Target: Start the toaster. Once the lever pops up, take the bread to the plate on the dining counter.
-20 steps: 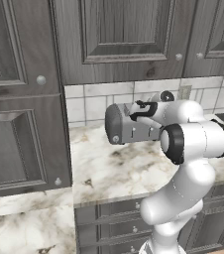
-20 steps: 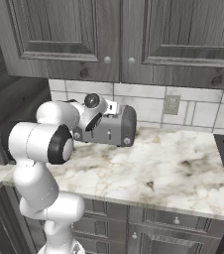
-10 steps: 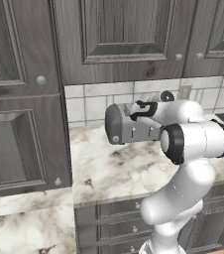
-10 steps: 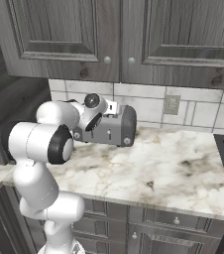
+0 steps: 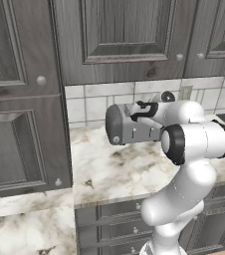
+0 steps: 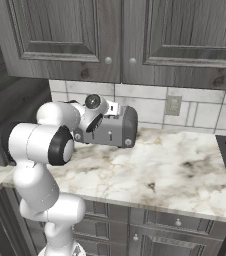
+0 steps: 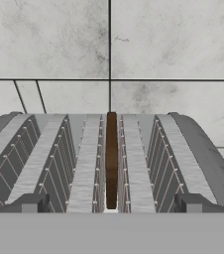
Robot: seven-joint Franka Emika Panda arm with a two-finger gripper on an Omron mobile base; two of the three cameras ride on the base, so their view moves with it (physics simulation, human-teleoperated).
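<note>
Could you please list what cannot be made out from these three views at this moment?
- Lever position: the arm covers much of the toaster in both base views.
- Most of the bread: the hand view shows just a thin brown edge in the middle slot; the rest sits inside.
- Near end of the toaster: cut off at the bottom of the hand view.
- Gripper: only its two tips show, wide apart.
</note>
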